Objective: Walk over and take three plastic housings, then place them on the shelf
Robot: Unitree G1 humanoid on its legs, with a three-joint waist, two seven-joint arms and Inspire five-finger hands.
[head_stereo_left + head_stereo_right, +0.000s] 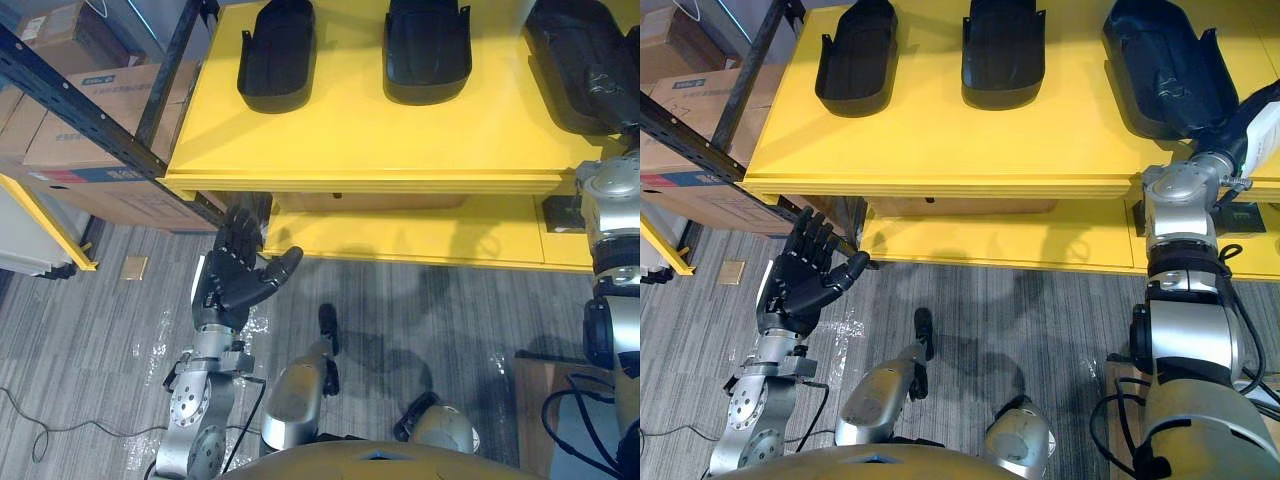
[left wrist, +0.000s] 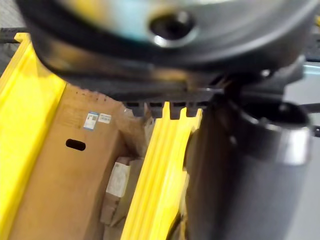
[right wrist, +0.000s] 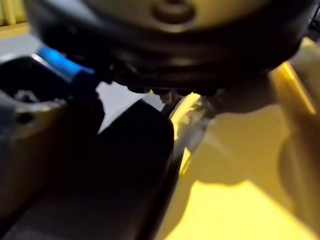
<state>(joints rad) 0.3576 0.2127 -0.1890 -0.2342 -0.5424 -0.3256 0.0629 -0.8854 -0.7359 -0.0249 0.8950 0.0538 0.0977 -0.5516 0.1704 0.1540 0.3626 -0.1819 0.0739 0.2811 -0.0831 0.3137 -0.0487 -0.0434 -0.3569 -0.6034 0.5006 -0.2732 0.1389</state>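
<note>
Three black plastic housings lie in a row on the yellow shelf top [image 1: 400, 140]: one at the left [image 1: 277, 55], one in the middle [image 1: 427, 50] and a larger one at the right [image 1: 1165, 70]. My right hand [image 1: 1243, 128] is at the near right end of the right housing, touching it; the grip is hidden. The right wrist view has that dark housing [image 3: 115, 180] close up on the yellow surface. My left hand [image 1: 232, 275] is held open, palm down and fingers straight, below the shelf's front left corner, holding nothing.
A lower yellow shelf [image 1: 400, 235] runs under the top one, with a small black block [image 1: 560, 215] at its right. Cardboard boxes [image 1: 90, 120] sit behind a dark rack beam [image 1: 70, 100] at the left. Grey floor lies below.
</note>
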